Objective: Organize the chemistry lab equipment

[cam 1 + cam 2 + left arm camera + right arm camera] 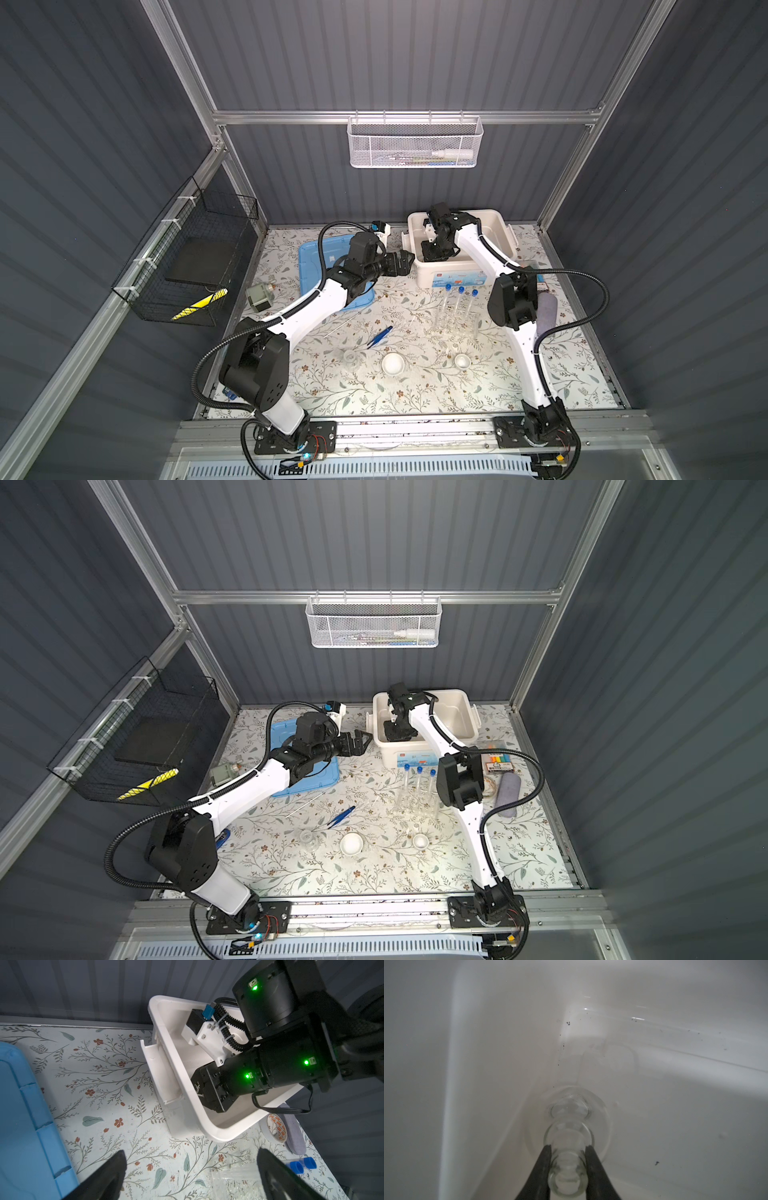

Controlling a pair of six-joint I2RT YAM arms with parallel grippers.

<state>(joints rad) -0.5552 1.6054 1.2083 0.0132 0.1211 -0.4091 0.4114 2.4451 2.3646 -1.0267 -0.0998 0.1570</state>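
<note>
**A:** Right, the right gripper [568,1148] is down inside the white bin [490,212] at the back edge of the bench [415,399]. It's clamped on the neck of a small glass flask [568,1118]. The base points at the bin floor, close to a corner. Touching or not, I can't tell.

**B:** And the left gripper [191,1152]?

**A:** Jaws wide apart, nothing in them, hovering just beside the bin's outer wall.

**B:** So how far along are we?

**A:** Early, I'd say. That flask looks about ready to be set down, and nearly everything else is out on the bench. The blue-capped test tubes [460,303] stand upright in the clear rack [455,328], just in front of the bin. Blue tweezers [380,336] and the thin rod [340,326] lie mid-bench.

**B:** And toward the front edge?

**A:** A second flask [350,358], a larger white dish [393,364] and a smaller white dish [462,360], all apart from one another.

**B:** Most of the job left, then.
</note>
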